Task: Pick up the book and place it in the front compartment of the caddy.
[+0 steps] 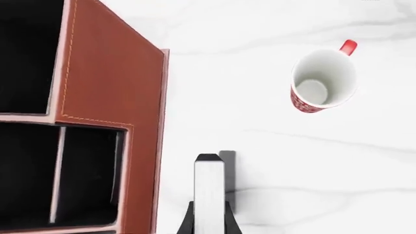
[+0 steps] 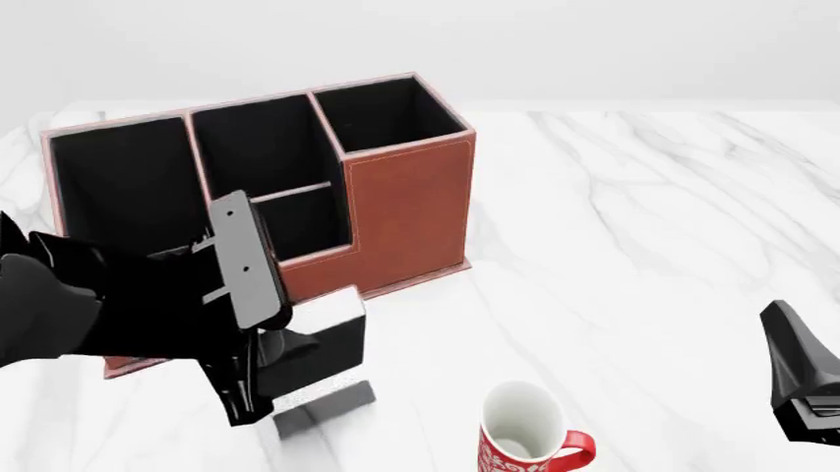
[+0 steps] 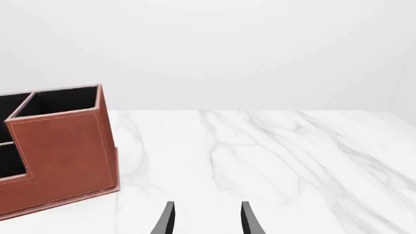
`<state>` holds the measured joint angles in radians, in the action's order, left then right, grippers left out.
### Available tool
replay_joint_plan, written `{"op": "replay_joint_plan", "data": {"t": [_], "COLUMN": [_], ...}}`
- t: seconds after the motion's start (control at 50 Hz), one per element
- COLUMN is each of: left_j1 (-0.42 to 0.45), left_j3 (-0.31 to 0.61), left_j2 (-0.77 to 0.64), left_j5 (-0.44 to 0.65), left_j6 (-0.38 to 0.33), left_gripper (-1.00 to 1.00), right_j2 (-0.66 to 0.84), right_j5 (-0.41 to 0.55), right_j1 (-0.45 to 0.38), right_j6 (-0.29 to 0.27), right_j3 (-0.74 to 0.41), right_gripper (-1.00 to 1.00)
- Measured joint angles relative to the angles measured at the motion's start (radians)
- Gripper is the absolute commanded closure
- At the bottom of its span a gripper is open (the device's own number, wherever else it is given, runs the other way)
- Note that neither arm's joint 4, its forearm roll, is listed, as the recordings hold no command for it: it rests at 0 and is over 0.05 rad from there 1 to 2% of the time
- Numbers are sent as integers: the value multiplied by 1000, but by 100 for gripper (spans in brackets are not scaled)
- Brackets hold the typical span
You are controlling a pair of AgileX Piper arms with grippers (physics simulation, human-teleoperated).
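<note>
The book [image 2: 329,339] has a black cover and a white page edge [image 1: 209,187]. My left gripper [image 1: 209,223] is shut on it and holds it upright, just in front of the caddy's low front wall and slightly above the table. In the front view the left gripper [image 2: 278,362] is close to the caddy [image 2: 407,202], a reddish-brown organiser with black open-topped compartments. The caddy also shows in the left wrist view [image 1: 110,92] and the right wrist view [image 3: 65,151]. My right gripper [image 3: 206,220] is open and empty, low at the near right [image 2: 801,388].
A red-and-white mug [image 2: 528,433] stands upright near the table's front edge, right of the book; it also shows in the left wrist view [image 1: 323,78]. White marble tabletop [image 2: 656,226] stretches right of the caddy.
</note>
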<state>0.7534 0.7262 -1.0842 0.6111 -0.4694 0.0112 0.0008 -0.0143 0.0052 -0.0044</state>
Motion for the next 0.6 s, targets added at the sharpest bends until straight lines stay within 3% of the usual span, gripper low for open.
{"op": "replay_joint_plan", "data": {"t": [0.6], "left_j1": [-93], "left_j3": [203], "left_j2": [-26], "left_j5": [113], "left_j6": [-164], "left_gripper": [100], "right_j2": [0], "right_j5": [0], "right_j1": [0], "right_j6": [0], "right_j3": [0], "right_gripper": [-100]}}
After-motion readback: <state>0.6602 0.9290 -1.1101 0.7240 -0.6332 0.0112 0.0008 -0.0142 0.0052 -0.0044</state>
